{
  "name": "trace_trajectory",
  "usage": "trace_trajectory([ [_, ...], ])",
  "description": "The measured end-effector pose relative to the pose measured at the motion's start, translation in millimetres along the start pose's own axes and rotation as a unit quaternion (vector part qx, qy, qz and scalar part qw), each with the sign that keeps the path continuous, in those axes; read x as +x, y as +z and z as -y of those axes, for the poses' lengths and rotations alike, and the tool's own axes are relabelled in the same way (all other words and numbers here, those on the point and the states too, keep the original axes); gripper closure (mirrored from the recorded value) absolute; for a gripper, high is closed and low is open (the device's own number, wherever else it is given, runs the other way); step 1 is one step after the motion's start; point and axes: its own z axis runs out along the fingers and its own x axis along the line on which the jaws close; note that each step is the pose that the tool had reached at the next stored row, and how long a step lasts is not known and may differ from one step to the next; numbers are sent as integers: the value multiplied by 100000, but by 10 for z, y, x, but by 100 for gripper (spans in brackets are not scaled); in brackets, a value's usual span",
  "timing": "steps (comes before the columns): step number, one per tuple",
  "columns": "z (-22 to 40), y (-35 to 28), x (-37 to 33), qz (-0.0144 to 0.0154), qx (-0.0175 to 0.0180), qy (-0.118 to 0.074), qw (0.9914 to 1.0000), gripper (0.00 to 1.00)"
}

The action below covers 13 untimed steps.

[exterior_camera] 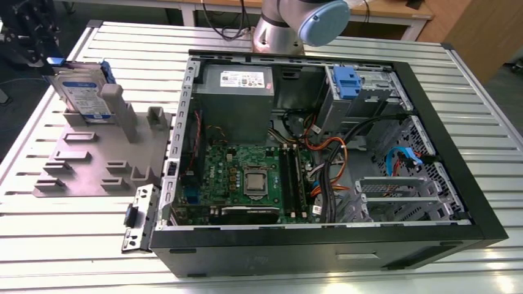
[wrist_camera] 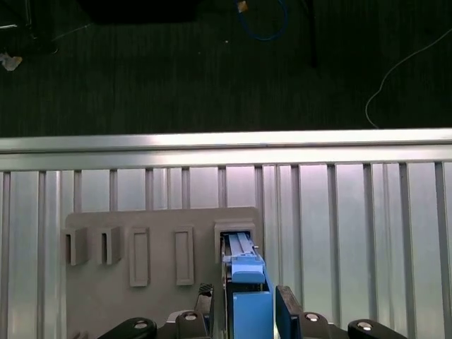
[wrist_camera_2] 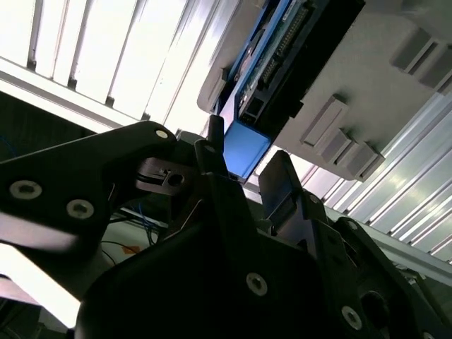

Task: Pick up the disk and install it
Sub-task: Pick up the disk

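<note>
The disk (exterior_camera: 82, 92) stands on edge in a slot at the far end of the grey holder (exterior_camera: 90, 159), on the exterior view's left; it is silver with a white-and-blue label. My gripper (exterior_camera: 45, 58) hangs at its upper end. In both wrist views the blue carrier end (wrist_camera_2: 244, 152) (wrist_camera: 251, 311) lies between the two dark fingers (wrist_camera_2: 279, 180) (wrist_camera: 286, 304), with thin gaps at the sides. My gripper (wrist_camera_2: 244, 161) (wrist_camera: 248, 296) is open around it, and the disk still rests in the holder (wrist_camera: 155, 233).
An open black computer case (exterior_camera: 327, 245) lies on the slatted metal table (exterior_camera: 73, 233), to the right of the holder. Inside are a grey power supply (exterior_camera: 233, 98), a green motherboard (exterior_camera: 245, 177), loose cables and a drive bay with a blue clip (exterior_camera: 347, 82). The table's edge (wrist_camera: 226, 145) runs past the holder, dark floor beyond.
</note>
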Motion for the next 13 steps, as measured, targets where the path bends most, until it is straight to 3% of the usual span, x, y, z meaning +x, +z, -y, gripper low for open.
trace_trajectory([
  [7, 3, 95, 1, 39, 378, -175, 99999, 53],
  [13, 2, 106, 1, 76, 417, -191, 99999, 53],
])
